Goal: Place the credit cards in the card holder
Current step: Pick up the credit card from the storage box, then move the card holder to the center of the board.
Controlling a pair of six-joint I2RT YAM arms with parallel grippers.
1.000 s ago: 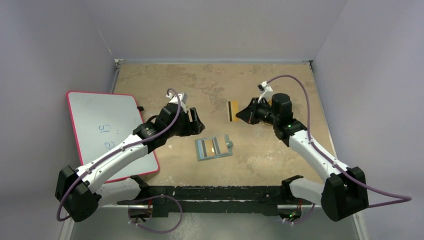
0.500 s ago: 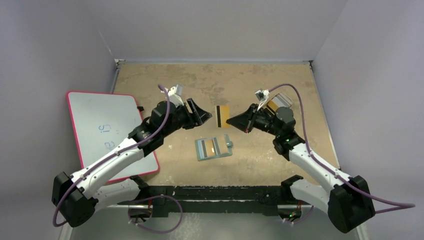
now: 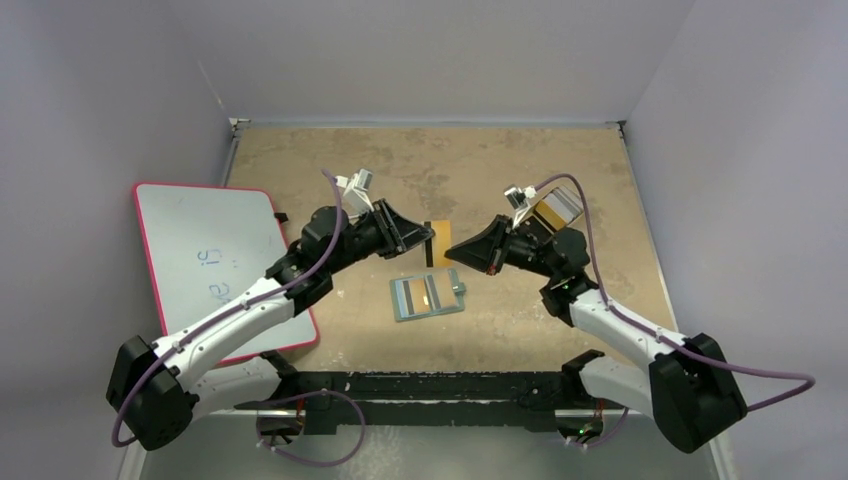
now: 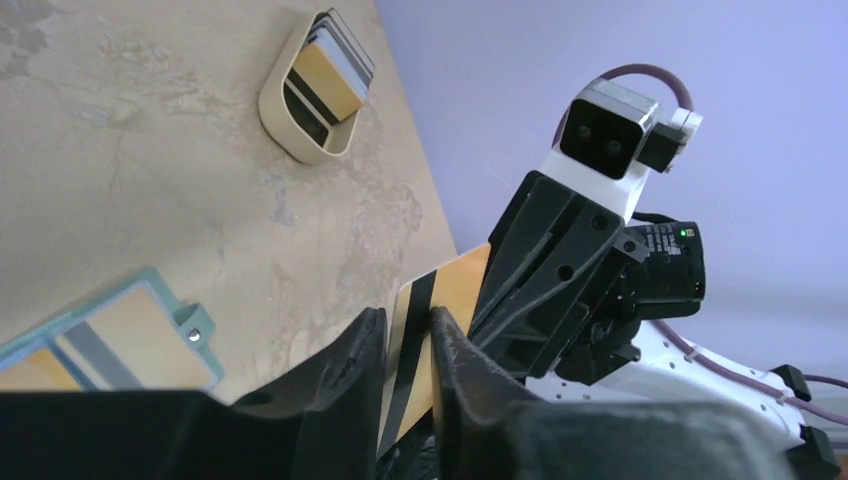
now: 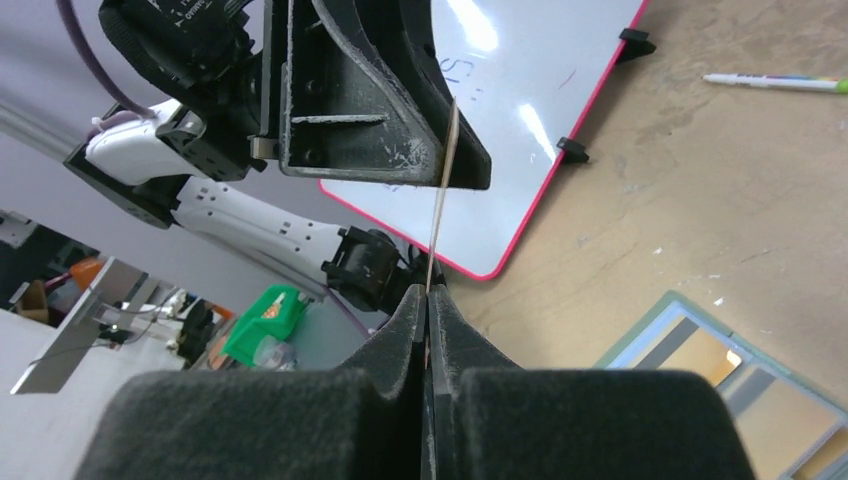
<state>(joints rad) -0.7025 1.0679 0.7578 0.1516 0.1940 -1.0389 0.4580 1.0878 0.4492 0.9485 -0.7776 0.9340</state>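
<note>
A yellow-orange credit card [image 3: 437, 243] with a black stripe hangs in the air between both arms. My right gripper [image 3: 449, 250] is shut on one edge of it; in the right wrist view the card [image 5: 440, 200] runs edge-on up from that gripper [image 5: 427, 292]. My left gripper [image 3: 427, 239] is still closing around the opposite end. In the left wrist view the card [image 4: 445, 295] sits slanted in that gripper [image 4: 408, 325], between both fingers. The card holder [image 3: 428, 296] lies open on the table below, with striped cards showing in its pockets [image 4: 110, 340].
A tan tray [image 4: 310, 90] holding more cards [image 3: 558, 207] stands at the back right, behind my right wrist. A pink-rimmed whiteboard [image 3: 215, 260] lies at the left. A pen [image 5: 775, 82] lies on the table beside it.
The right arm carried the card left and higher, toward the middle. The left arm reached right to meet it, and its jaws went from wide open to nearly closed around the card.
</note>
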